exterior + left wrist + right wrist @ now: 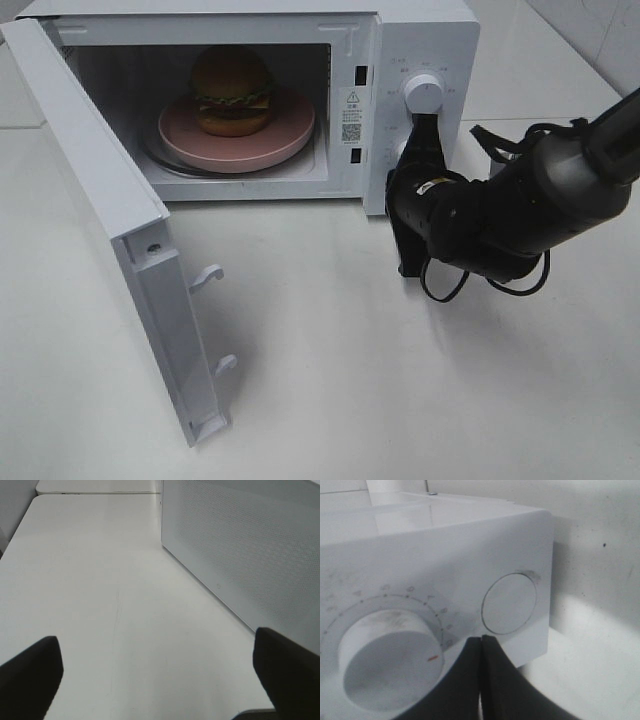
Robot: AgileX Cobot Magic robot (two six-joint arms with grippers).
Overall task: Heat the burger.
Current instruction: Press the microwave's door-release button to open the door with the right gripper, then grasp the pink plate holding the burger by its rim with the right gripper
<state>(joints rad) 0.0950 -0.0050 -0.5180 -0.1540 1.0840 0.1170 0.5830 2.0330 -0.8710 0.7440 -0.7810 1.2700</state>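
The burger, with its brown bun, green lettuce and yellow cheese, sits on a pink plate inside the open microwave. My right gripper is shut and holds nothing. It is pressed up to the microwave's control panel, just below the upper white knob. In the right wrist view the shut right gripper points between a white dial with a red mark and a round button. My left gripper is open over bare table, beside the door's perforated outer face. It is out of the high view.
The microwave door swings wide open toward the front left, with two latch hooks sticking out of its edge. The right arm and its cables lie over the table right of the microwave. White tabletop spreads in front.
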